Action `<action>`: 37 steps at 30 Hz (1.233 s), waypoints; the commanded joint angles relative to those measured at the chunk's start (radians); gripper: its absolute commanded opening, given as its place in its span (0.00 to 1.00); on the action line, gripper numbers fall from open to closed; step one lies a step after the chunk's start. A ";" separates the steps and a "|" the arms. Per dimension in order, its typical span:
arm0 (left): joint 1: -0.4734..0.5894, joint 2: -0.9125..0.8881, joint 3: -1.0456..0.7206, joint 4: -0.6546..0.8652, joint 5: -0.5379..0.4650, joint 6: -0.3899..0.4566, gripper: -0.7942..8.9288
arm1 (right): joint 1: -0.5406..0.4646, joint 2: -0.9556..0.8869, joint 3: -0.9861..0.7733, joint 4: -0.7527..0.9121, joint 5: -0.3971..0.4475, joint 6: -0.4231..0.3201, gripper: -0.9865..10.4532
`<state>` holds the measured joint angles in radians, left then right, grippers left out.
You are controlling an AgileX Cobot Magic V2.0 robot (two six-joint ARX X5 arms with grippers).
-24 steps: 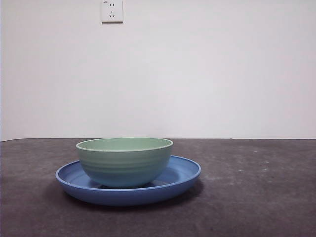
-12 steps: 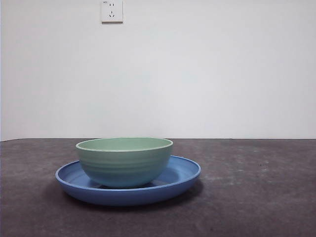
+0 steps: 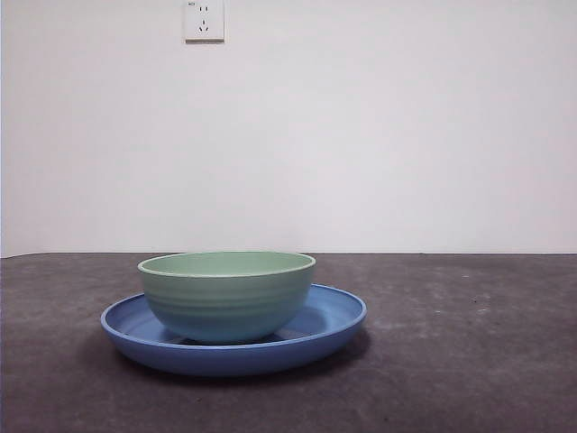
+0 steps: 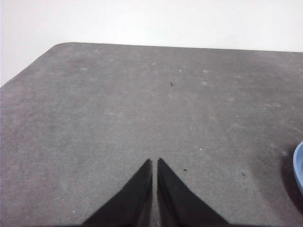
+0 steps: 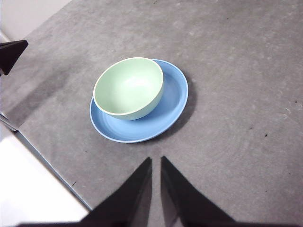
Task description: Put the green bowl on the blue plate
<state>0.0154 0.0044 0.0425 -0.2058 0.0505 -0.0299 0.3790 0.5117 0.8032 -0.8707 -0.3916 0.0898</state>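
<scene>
Grey matte table (image 3: 469,361) under a plain white wall, a wall socket (image 3: 204,20) high up at about 11 o'clock in the front view. You would have noted no change across the last second: the green bowl (image 3: 226,295) sat upright inside the blue plate (image 3: 334,320) then as it did at this moment, offset toward the plate's 9 o'clock side as the front view showed it, its base on the plate's floor. No arm showed in the front view at either time. My reading: the placement was done, and all that was left to you was parking the arms.

Left gripper (image 4: 154,163): jaws together, tips almost touching, holding nothing, over bare table. Only a sliver of the plate's rim (image 4: 299,165) showed at the frame edge near 3 o'clock.

Right gripper (image 5: 155,161): jaws likewise closed with a hairline gap, empty, well clear of the dishes. Bowl (image 5: 129,87) and plate (image 5: 174,97) lay ahead of it toward 11 o'clock, untouched. A black tip at the 9 o'clock edge (image 5: 10,54) was likely the other arm.
</scene>
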 commanded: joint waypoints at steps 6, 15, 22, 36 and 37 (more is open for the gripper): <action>-0.012 -0.001 -0.023 -0.003 -0.003 0.001 0.10 | 0.006 0.001 0.005 0.011 -0.001 0.007 0.11; -0.049 -0.001 -0.023 -0.003 -0.003 0.050 0.10 | 0.006 0.001 0.005 0.010 -0.001 0.007 0.11; -0.049 -0.001 -0.023 -0.003 -0.005 0.064 0.10 | 0.006 0.001 0.005 0.010 -0.001 0.007 0.11; -0.049 -0.001 -0.023 -0.003 -0.045 0.003 0.10 | 0.006 0.001 0.005 0.010 -0.001 0.007 0.11; -0.049 -0.001 -0.023 -0.003 -0.045 0.003 0.10 | 0.006 0.001 0.005 0.010 -0.001 0.007 0.11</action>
<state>-0.0330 0.0044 0.0399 -0.2008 0.0078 -0.0177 0.3790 0.5117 0.8032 -0.8707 -0.3916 0.0898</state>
